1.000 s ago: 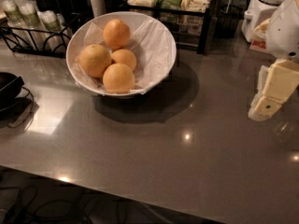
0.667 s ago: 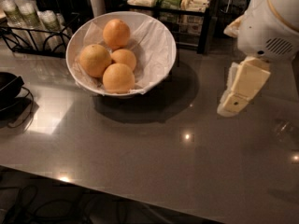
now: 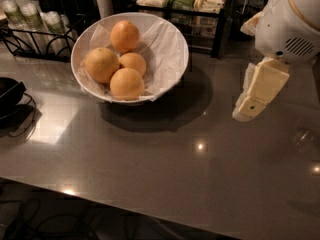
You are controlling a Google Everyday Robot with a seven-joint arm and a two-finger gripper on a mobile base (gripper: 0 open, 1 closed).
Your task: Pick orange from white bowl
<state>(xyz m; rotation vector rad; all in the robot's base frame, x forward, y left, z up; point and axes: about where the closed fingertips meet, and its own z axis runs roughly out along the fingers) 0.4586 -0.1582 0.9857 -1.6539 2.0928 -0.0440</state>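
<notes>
The white bowl (image 3: 169, 43) stood on the worktop (image 3: 150, 169) toward the back left, lined with crinkled paper. It held four oranges. The rear orange (image 3: 124, 36) rode high against the far wall. The left orange (image 3: 101, 64), the middle orange (image 3: 133, 63) and the front orange (image 3: 126, 83) touched one another in a cluster.

Each looked firm, round and fairly heavy. The pebbled skin should give some grip, yet the fruit would probably roll away if pushed off-centre. A squeeze across the widest part, from above, seemed the safest hold. The rear orange and the front orange appeared the most exposed, while the middle orange was hemmed in by its neighbours. The paper lining was likely soft and could snag.

The gripper (image 3: 246, 111) hung over the worktop well to the right of the bowl, pointing down and touching nothing. It was spread open. There was one bowl, one gripper, and one black dish (image 3: 7, 91) at the left edge.
</notes>
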